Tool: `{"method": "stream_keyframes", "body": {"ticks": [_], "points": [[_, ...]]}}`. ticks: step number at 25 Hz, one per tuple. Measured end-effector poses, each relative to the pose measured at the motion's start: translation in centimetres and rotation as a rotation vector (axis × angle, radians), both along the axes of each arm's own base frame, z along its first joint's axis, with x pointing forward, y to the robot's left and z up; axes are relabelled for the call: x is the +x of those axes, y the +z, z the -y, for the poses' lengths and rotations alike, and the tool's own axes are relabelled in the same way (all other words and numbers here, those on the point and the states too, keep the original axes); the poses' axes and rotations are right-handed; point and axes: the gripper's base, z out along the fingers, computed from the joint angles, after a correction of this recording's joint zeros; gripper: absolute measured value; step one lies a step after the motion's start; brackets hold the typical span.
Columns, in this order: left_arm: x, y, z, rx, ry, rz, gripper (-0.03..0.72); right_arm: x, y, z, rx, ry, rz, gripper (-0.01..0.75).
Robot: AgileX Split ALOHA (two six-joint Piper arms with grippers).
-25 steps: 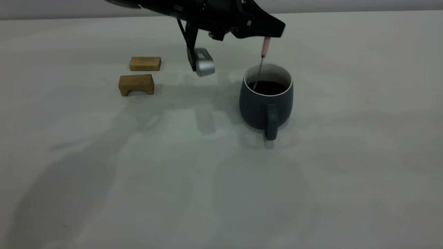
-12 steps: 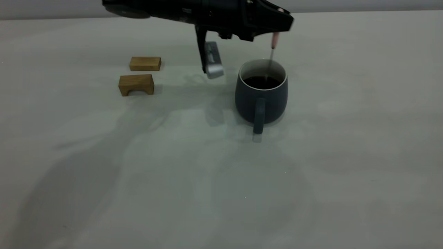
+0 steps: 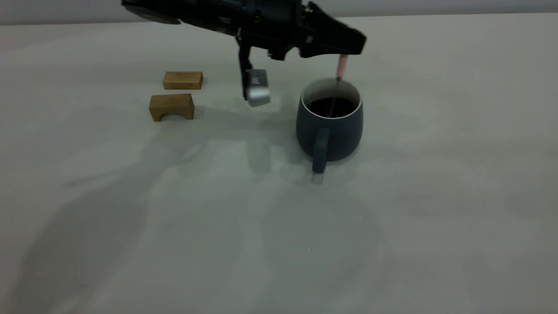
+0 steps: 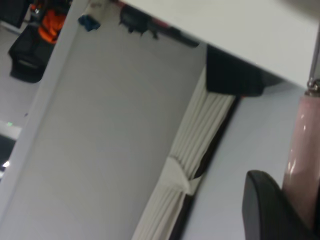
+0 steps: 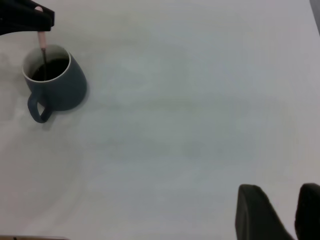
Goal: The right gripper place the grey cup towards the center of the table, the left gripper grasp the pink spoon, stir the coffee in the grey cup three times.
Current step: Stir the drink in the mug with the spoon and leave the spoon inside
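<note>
— So, where do we start? With the grey cup (image 3: 329,126)?

— Yes. We see it upright on the table (image 3: 436,196), a little right of the middle in the exterior view, its thick handle turned toward that camera and slightly to that view's left. The coffee (image 3: 332,107) sits dark and glossy below the pale rim.

— And the pink spoon (image 3: 341,65)?

— We find it standing nearly upright over the cup, leaning a little. Its pink handle shows just above the rim, and its thin metal neck goes down into the coffee. The bowl is under the liquid, so we cannot see it.

— What has hold of it?

— The left gripper (image 3: 344,47). It reaches in from the exterior view's upper left, directly above the cup, with its fingers closed on the top of the handle. In the left wrist view we see the pink handle right against one dark finger (image 4: 265,207).

— And the other arm?

— We only catch the right gripper (image 5: 280,212) at the edge of its own wrist view, well apart from the cup. Two dark fingertips stand with a gap between them and nothing in it.

— Anything else around?

— Two wooden blocks (image 3: 172,106), one behind the other, lie well to the cup's left in the exterior view.
</note>
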Motion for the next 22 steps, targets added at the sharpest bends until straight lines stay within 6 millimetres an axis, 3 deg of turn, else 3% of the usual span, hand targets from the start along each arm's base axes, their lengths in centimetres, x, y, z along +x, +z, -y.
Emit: {"method": "stream_keyframes", "body": {"ticks": [4, 10, 16, 22], "points": [[0.85, -0.39, -0.94, 0.053, 0.033, 0.083, 0.158, 0.00, 0.00, 0.00, 0.000, 0.000, 0.000, 0.238], [0.87, -0.48, -0.63, 0.072, -0.028, 0.287, 0.158, 0.00, 0.00, 0.00, 0.000, 0.000, 0.000, 0.238], [0.67, -0.28, -0.22, 0.050, -0.046, 0.314, 0.171, 0.00, 0.00, 0.00, 0.000, 0.000, 0.000, 0.238], [0.24, -0.02, -0.10, 0.013, -0.107, 0.356, 0.377, 0.00, 0.00, 0.00, 0.000, 0.000, 0.000, 0.238]]}}
